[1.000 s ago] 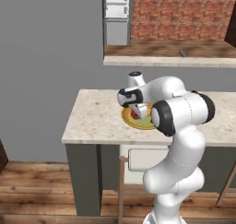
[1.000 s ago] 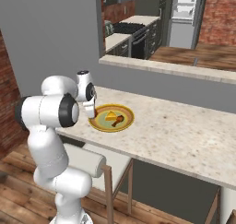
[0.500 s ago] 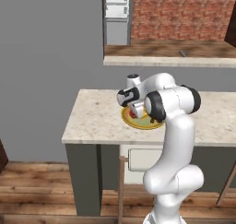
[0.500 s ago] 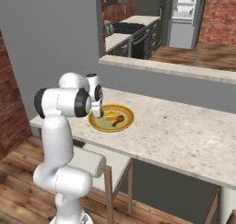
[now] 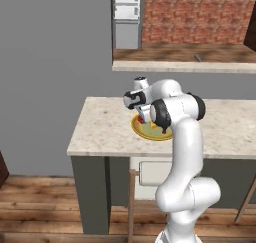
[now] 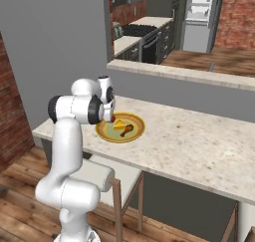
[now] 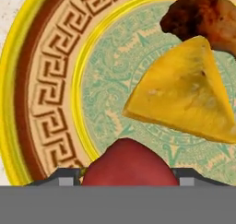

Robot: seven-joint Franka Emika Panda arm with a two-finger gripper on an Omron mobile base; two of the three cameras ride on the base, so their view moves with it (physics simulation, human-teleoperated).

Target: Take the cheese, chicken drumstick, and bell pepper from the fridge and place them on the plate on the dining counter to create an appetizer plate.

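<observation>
The plate (image 5: 156, 133) (image 6: 132, 133) lies on the dining counter (image 5: 100, 127) (image 6: 199, 146); its patterned rim (image 7: 41, 94) fills the left of the hand view. On it rest the yellow cheese (image 7: 184, 98) (image 6: 118, 126) and the brown chicken drumstick (image 7: 203, 15) (image 6: 127, 132). My gripper (image 5: 141, 118) (image 6: 110, 118) (image 7: 126, 177) hangs just over the plate's far-left part, shut on the dark-red bell pepper (image 7: 129, 168) (image 6: 113, 120) (image 5: 142, 120), which sits between the fingertips close above the plate. The fridge (image 5: 126, 17) (image 6: 196, 17) stands far behind.
A raised stone-topped ledge (image 5: 185, 57) (image 6: 199, 71) runs behind the counter. A stool (image 5: 155, 172) (image 6: 107, 171) stands under the counter's front edge beside my base. Bare stone stretches to the right of the plate.
My elbow has swung round and upright while the hand stayed over the plate's left part, still with the bell pepper between the fingers. Cheese and drumstick have not moved.
</observation>
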